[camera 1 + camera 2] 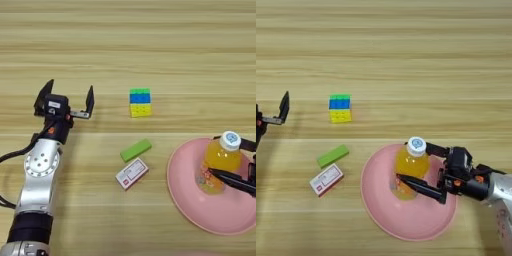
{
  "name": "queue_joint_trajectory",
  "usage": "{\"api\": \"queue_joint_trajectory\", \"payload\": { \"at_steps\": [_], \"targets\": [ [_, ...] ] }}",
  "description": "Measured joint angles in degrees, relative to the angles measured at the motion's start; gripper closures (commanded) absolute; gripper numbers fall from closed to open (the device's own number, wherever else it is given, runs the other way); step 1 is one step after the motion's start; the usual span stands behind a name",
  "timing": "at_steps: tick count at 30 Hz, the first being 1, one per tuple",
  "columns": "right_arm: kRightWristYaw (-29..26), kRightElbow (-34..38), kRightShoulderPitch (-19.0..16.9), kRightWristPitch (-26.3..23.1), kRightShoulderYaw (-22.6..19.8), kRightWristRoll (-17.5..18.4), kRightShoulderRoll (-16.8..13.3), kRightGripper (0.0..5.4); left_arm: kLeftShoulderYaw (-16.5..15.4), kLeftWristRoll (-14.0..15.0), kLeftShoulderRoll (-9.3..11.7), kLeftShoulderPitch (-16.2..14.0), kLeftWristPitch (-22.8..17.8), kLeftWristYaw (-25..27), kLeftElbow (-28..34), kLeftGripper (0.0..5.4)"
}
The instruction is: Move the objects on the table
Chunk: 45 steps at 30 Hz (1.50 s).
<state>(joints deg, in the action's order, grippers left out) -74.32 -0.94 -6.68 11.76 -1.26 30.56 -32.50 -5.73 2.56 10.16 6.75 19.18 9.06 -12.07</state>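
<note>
Your right gripper (417, 168) reached in from the right side, and its two black fingers (418, 186) stood on either side of the orange bottle (407, 167), one behind the neck and one across the front of the body. Whether they pressed on it or only bracketed it, you could not tell from here. The bottle stood upright with its white cap on top, inside the pink plate (383, 220), toward the plate's far side.

Your left gripper (67, 102) hung over bare table (150, 45) on the left, fingers spread wide apart, holding nothing.

Between the two arms, the puzzle cube (140, 102) sat alone on the wood, well apart from both grippers. Nearer to you lay the green block (135, 150), tilted, and just beside it the red-and-white packet (132, 173), both left of the plate and off it.
</note>
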Motion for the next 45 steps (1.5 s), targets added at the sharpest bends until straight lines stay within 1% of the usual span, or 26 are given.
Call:
{"api": "queue_joint_trajectory", "payload": {
  "at_steps": [8,9,20,24,28,33,37,40,45],
  "targets": [
    [0.2,0.0,0.0,0.0,0.0,-0.1,0.0,0.08,-0.1,0.0,0.0,0.6,0.2,0.0,-0.4,0.0],
    [0.2,0.0,0.0,0.0,0.0,-0.1,0.0,0.03,-0.1,0.0,0.0,0.6,0.2,0.0,-0.4,0.0],
    [1.4,1.3,0.2,-0.5,-0.6,0.2,0.0,0.01,-0.9,0.3,-0.5,0.6,1.2,-1.1,-0.6,0.0],
    [1.6,2.6,0.5,-1.4,-1.1,1.4,0.1,0.01,-1.3,2.2,-0.9,0.6,1.0,-1.0,-0.6,0.0],
    [2.0,3.5,0.6,-1.9,-1.6,2.1,0.3,0.01,-2.0,4.3,-1.6,0.6,0.0,-0.9,-0.4,0.0],
    [3.3,5.7,1.3,-3.6,-3.6,5.6,1.5,0.01,-2.1,4.7,-1.8,0.6,-0.5,-0.7,0.0,0.0],
    [6.0,9.7,3.0,-6.7,-6.4,11.8,2.5,0.01,-2.4,6.0,-2.1,0.5,-1.1,0.1,0.8,0.0],
    [7.1,13.5,3.5,-9.1,-7.7,15.5,2.7,0.01,-2.5,6.5,-2.2,0.5,-1.1,0.2,1.1,0.0],
    [7.6,18.3,3.4,-12.2,-9.3,19.7,2.8,0.01,-2.5,6.4,-2.2,0.5,-1.1,0.2,1.2,0.0]
  ]
}}
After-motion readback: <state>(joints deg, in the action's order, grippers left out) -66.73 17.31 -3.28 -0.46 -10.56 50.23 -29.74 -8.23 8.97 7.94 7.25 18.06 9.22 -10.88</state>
